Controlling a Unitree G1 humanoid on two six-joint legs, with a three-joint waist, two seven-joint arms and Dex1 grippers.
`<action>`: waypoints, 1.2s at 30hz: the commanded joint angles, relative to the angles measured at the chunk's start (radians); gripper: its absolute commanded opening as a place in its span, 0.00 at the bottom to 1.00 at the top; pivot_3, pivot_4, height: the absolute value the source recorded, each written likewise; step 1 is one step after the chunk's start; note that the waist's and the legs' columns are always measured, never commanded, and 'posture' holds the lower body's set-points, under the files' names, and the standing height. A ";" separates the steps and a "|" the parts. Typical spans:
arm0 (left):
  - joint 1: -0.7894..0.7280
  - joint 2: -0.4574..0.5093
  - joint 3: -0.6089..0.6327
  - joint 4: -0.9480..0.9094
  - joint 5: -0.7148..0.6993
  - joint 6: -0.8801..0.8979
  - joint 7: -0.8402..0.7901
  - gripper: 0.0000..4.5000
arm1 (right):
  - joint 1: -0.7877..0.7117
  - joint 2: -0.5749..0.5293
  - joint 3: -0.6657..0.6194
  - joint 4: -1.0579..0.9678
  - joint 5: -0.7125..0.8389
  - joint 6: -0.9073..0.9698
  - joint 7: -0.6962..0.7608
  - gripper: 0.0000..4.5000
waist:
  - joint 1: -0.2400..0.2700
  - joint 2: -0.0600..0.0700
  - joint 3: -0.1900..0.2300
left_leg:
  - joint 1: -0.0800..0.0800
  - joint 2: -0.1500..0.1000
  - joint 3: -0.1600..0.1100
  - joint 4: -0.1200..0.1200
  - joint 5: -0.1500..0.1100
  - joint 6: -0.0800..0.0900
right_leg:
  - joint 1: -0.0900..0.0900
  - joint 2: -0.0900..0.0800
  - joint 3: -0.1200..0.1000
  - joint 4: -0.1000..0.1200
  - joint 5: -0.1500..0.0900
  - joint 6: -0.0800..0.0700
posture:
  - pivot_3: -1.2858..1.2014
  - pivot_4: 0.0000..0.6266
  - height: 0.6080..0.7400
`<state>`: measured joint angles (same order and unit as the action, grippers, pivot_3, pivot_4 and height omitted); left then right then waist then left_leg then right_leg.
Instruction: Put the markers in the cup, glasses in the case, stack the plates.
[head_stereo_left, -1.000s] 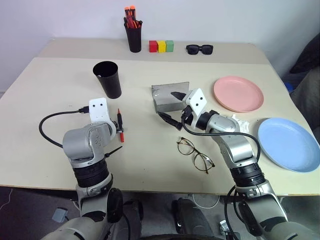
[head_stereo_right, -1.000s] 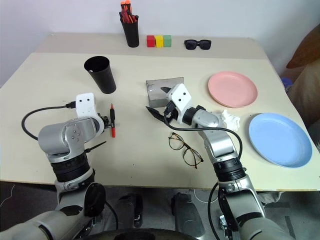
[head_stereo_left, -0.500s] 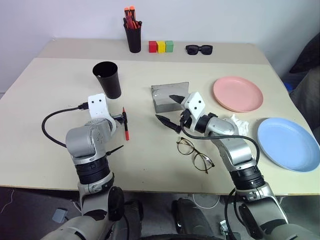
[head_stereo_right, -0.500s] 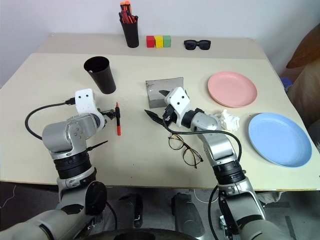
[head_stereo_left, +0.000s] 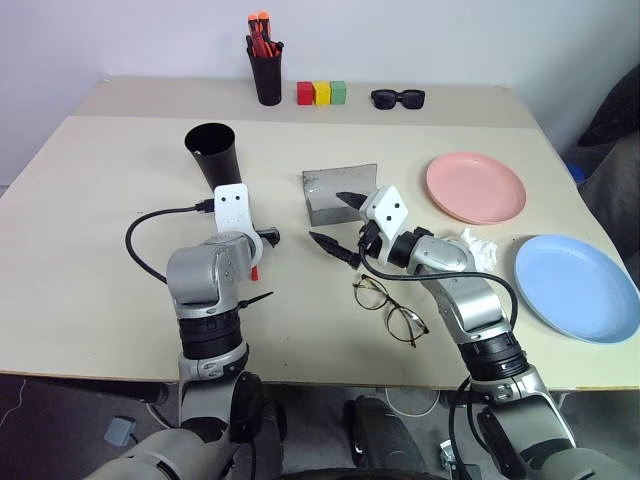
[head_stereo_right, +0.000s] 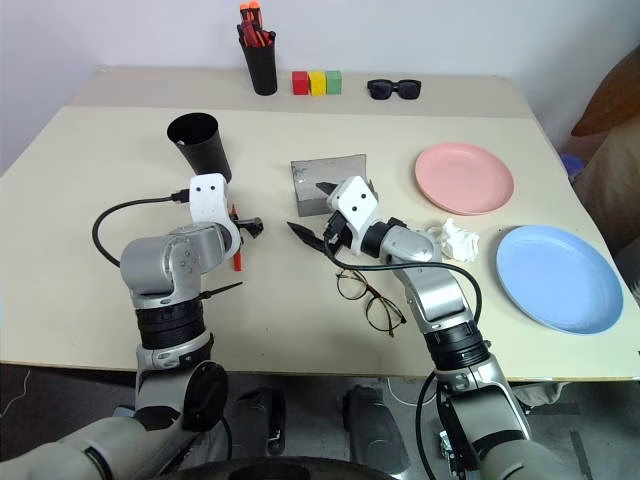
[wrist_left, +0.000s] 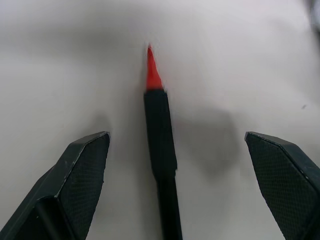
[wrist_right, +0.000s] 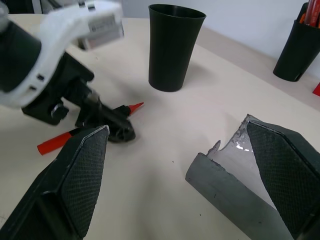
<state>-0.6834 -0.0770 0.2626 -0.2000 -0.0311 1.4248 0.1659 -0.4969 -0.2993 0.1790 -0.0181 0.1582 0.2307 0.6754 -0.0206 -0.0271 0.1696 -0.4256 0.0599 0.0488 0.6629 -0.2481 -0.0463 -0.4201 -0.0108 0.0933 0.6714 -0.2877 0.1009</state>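
Observation:
A red marker (wrist_left: 160, 125) with a dark section near its tip lies on the table between the spread fingers of my open left gripper (wrist_left: 175, 137), which holds nothing. The black cup (head_stereo_left: 217, 155) stands upright just beyond it. My right gripper (head_stereo_left: 342, 223) hovers open and empty in front of the grey case (head_stereo_left: 340, 193), whose lid stands open. The wire-framed glasses (head_stereo_left: 390, 310) lie on the table near my right forearm. The pink plate (head_stereo_left: 476, 187) and the blue plate (head_stereo_left: 578, 288) sit apart at the right.
At the table's back stand a black pen holder (head_stereo_left: 267, 70) with orange-capped pens, coloured blocks (head_stereo_left: 322, 93) and black sunglasses (head_stereo_left: 399, 98). A crumpled white scrap (head_stereo_right: 455, 238) lies between my right arm and the plates.
My left gripper opened, and the red marker still lies on the table. The left hand then shifted right over it. The right arm stayed put.

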 joint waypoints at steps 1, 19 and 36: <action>-0.016 0.006 0.013 0.024 0.020 -0.035 0.024 0.79 | -0.008 -0.002 -0.005 -0.034 0.001 -0.017 0.003 1.00 | 0.000 0.000 0.000 | 0.000 0.000 0.000 0.000 0.000 0.000 | 0.000 0.000 0.000 0.000 0.000 0.000 | 0.52 0.24 0.94; -0.011 0.135 -0.083 -0.149 -0.067 -0.576 -0.175 0.01 | 0.000 0.047 -0.023 -0.038 0.024 -0.020 -0.021 1.00 | 0.002 0.000 0.000 | 0.000 0.000 0.001 -0.001 0.000 0.000 | 0.000 0.000 0.000 0.000 0.000 0.000 | 0.52 0.24 0.94; -0.401 0.328 -0.098 0.819 0.164 -1.478 0.121 0.01 | -0.065 0.251 -0.006 0.098 -0.102 -0.186 -0.296 1.00 | 0.007 0.000 0.000 | -0.002 0.000 0.002 0.000 0.000 0.001 | -0.001 0.000 0.000 -0.004 0.001 0.001 | 0.52 0.24 0.94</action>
<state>-1.0505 0.2380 0.1708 0.5654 0.1362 0.0164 0.2856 -0.5617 -0.0581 0.1722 0.1126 0.0523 0.0679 0.3824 -0.0138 -0.0273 0.1698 -0.4276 0.0601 0.0512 0.6624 -0.2486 -0.0454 -0.4208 -0.0112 0.0932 0.6673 -0.2868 0.1014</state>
